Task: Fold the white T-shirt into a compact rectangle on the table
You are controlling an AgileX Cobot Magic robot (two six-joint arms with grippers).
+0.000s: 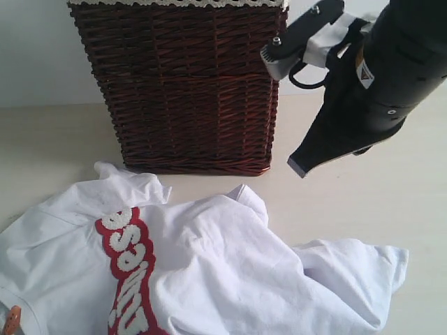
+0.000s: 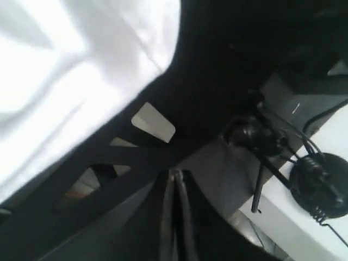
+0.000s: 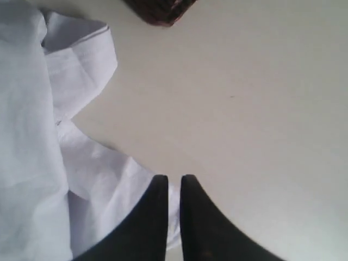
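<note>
The white T-shirt (image 3: 32, 136) lies crumpled on the table (image 3: 244, 109), with soft folds and one stitched hem turned toward the dark wicker basket (image 3: 163, 11), of which only a corner shows. The rest of the table is pale and smooth, with one tiny dark speck (image 3: 232, 97). The right gripper (image 3: 174, 182) is over the edge of the shirt. Its two black fingers (image 3: 152, 217) stand almost together, and white cloth is seen through the narrow slit between them. The tips do not touch the cloth.
</note>
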